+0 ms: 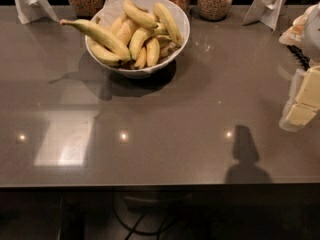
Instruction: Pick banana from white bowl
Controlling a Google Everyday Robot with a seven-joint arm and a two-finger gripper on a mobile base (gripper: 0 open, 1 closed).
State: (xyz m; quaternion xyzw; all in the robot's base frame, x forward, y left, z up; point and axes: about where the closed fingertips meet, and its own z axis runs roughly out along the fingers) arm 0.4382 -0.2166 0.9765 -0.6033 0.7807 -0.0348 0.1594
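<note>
Curved banana in glossy white bowl; gripper far right (spread or not, unclear).

Dim light, glare spots on table, pale tool at right edge

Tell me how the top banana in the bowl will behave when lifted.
The banana looks plump and stiff, so it should lift without drooping. It rests on others in the white bowl, so neighbours may shift. Its curve may let it twist in the gripper, which is at the right edge.
</note>
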